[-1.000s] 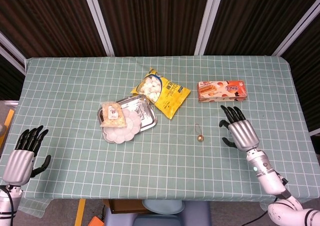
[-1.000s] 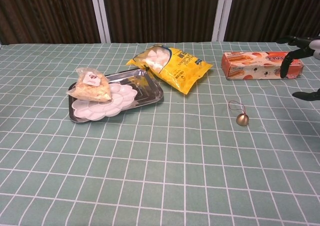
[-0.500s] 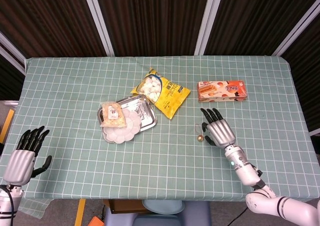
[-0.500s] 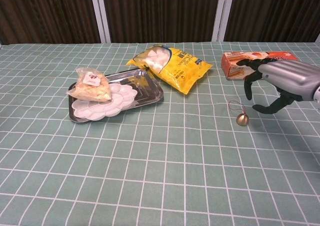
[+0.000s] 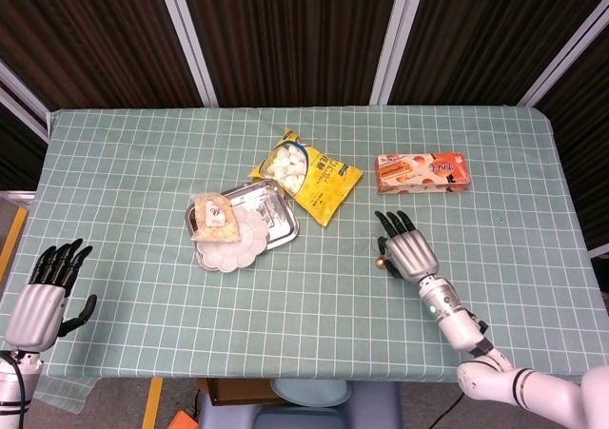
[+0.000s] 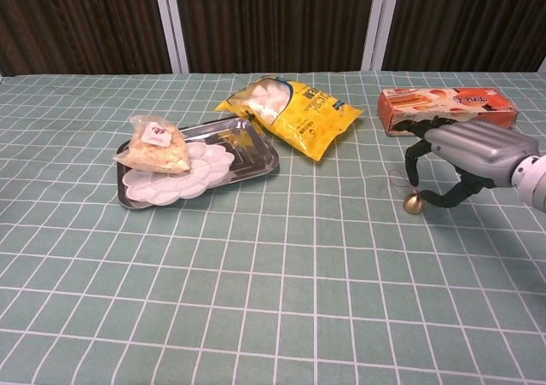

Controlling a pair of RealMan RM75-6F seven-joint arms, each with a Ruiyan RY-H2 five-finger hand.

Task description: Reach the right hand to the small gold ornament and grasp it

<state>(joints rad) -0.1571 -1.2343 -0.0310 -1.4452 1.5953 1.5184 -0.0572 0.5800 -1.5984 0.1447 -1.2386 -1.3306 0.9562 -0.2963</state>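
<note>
The small gold ornament point(image 5: 380, 262) point(image 6: 413, 203), a little bell with a thin string loop, lies on the green checked tablecloth right of centre. My right hand point(image 5: 407, 250) point(image 6: 461, 150) arches over it from the right. Its index finger bends down by the string and its thumb point(image 6: 445, 199) curls in beside the bell. The fingers stay apart and nothing is gripped. My left hand point(image 5: 43, 296) hangs off the table's near left corner with its fingers spread and empty; the chest view does not show it.
A steel tray point(image 5: 283, 202) point(image 6: 256, 146) left of centre holds a white scalloped plate point(image 5: 233, 243) and a snack packet point(image 5: 213, 216). A yellow snack bag point(image 5: 309, 176) point(image 6: 294, 112) lies behind it. A pink biscuit box point(image 5: 422, 172) point(image 6: 448, 109) sits behind my right hand.
My right hand has moved left from the table's right side to the ornament and lowered, its index finger now bent down by the string. The left hand has not moved.
</note>
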